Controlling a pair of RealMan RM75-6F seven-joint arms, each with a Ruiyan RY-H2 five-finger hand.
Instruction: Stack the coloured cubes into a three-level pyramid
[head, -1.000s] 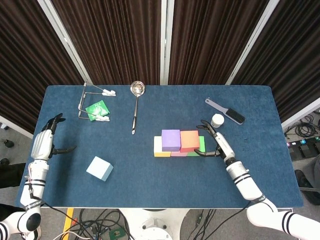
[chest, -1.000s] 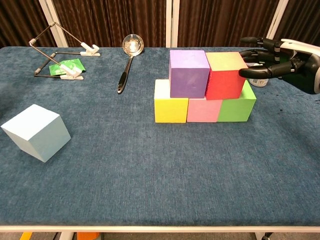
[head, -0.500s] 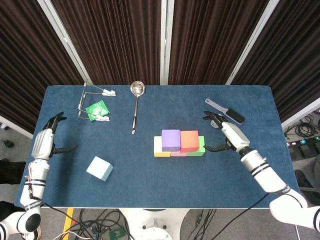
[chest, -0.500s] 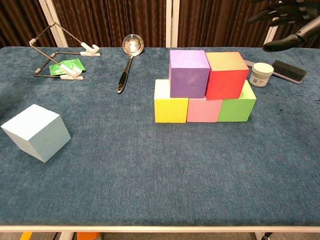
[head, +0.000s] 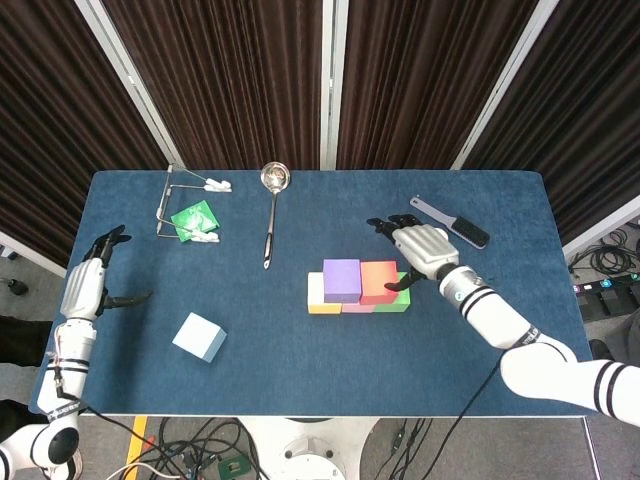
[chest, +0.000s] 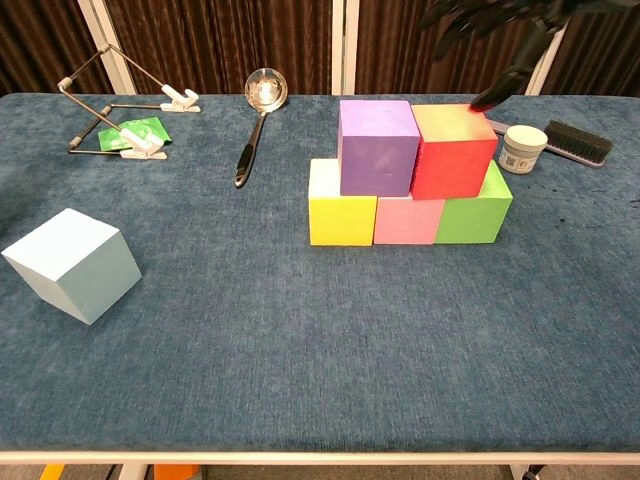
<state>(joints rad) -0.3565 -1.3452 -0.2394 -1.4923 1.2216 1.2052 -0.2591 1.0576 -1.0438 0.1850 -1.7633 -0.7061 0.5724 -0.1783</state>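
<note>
Swinging back in from the brush side, the right hand now hangs above the stack, fingers spread and holding nothing — half a second ago it was out toward 3 o'clock. From the chest view its thumb tip seems to touch the red cube at its upper right corner, though contact is hard to confirm.

Stack check: yellow cube, pink cube and green cube sit touching in a row on the blue worktop, with the purple cube and the red one side by side on top. Two levels built.

Over at 8 o'clock from the stack, well apart, the pale blue cube sits alone. At the worktop's 9 o'clock edge the left hand hovers, fingers apart, empty.

Toward 12 o'clock lies a ladle; at 10 o'clock a wire rack over a green packet. Near the right hand — a small white jar and a brush.
</note>
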